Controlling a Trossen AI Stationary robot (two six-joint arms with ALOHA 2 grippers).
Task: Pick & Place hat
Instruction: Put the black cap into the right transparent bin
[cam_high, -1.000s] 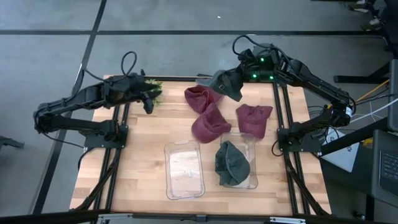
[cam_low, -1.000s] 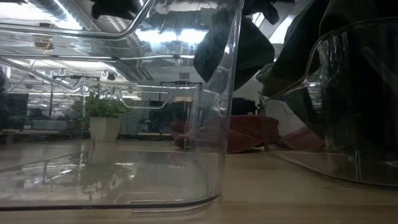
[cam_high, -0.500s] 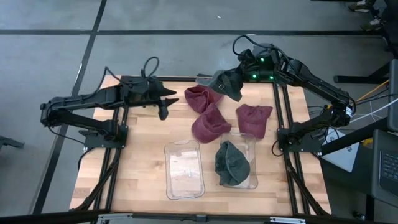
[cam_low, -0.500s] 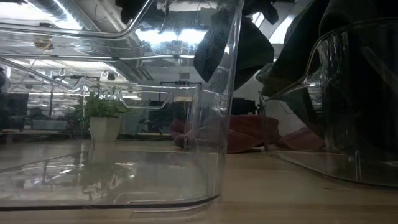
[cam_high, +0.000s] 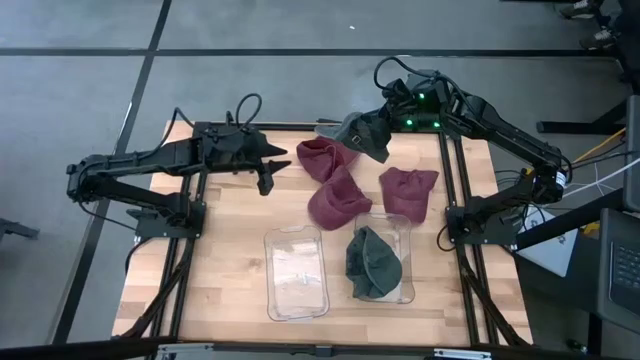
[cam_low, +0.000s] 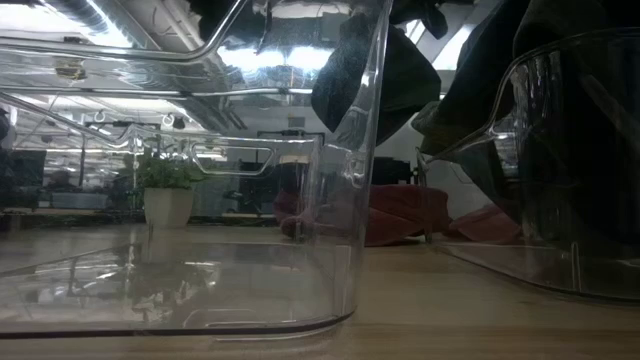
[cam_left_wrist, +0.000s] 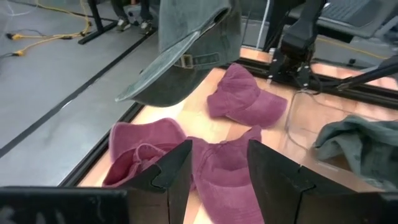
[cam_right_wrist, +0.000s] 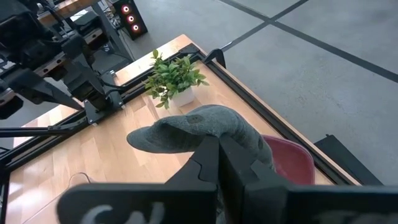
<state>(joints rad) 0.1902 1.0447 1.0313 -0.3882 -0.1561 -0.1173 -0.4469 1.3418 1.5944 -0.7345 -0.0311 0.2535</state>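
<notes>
My right gripper (cam_high: 383, 122) is shut on a grey-green cap (cam_high: 360, 136) that hangs above the table's far edge; the cap also shows in the left wrist view (cam_left_wrist: 186, 50). Three maroon hats (cam_high: 322, 157) (cam_high: 338, 198) (cam_high: 408, 190) lie on the wooden table. Another grey-green hat (cam_high: 374, 262) lies in the right clear bin (cam_high: 404, 232). My left gripper (cam_high: 270, 172) hovers open left of the maroon hats, its fingers pointing toward them (cam_left_wrist: 217, 180), touching nothing. My right gripper pinches the cloth of the cap's crown (cam_right_wrist: 211, 132) between its two shut fingers, slanting down from the table's far right. The cap hangs below the fingers, lifted clear of the table, its brim (cam_right_wrist: 146, 138) pointing toward the left arm.
An empty clear bin (cam_high: 295, 272) stands left of the filled one, near the table's middle front. A small potted plant (cam_right_wrist: 174, 78) sits at the far left corner beside the left arm. Black rails (cam_high: 452, 190) run along both table sides.
My left gripper has swung from over the plant at the far left corner toward the table's right, closer to the maroon hats, sinking a little and turning slightly; it stays open. Most of this happened in the first half second. The right gripper and cap have kept still.
</notes>
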